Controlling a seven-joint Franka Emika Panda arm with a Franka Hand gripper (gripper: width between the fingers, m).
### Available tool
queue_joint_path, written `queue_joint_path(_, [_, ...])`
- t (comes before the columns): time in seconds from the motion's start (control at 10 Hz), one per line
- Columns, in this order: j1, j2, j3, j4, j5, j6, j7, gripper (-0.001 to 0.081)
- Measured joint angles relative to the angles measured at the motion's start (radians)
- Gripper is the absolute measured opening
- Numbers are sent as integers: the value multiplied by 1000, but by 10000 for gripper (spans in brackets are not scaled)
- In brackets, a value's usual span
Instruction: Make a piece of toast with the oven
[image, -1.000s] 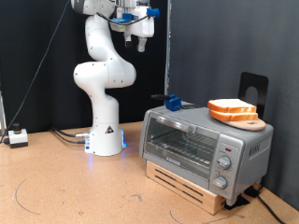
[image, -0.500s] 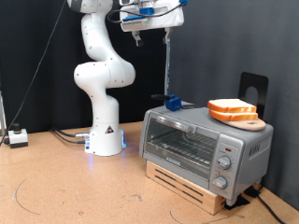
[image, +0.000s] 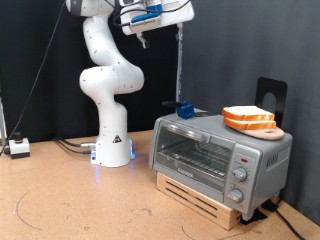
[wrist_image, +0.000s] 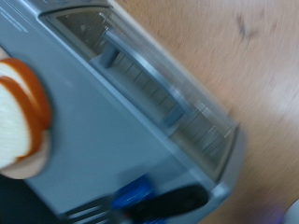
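The oven is a silver box with a glass door, standing at the exterior view's right with its door shut. Two slices of toast lie stacked on a small wooden board on its roof. My gripper hangs high near the exterior view's top, well above and left of the oven and touching nothing. From above, the wrist view takes in the oven, its door handle and the toast. My fingers do not show there.
A blue object sits on the oven's roof beside a thin black pole. A black stand rises behind the toast. The oven rests on a wooden platform. A white box with cables lies at the left.
The hand has turned about its own axis while still pointing down near the top of the view and drifted slightly left. The oven and toast have not moved.
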Motion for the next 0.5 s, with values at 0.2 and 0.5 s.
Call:
queue_joint_path(0.2, [14, 30, -10, 0, -11, 24, -54, 810])
queue_joint_path(0.5, [74, -10, -85, -5, 50, -31, -356, 810])
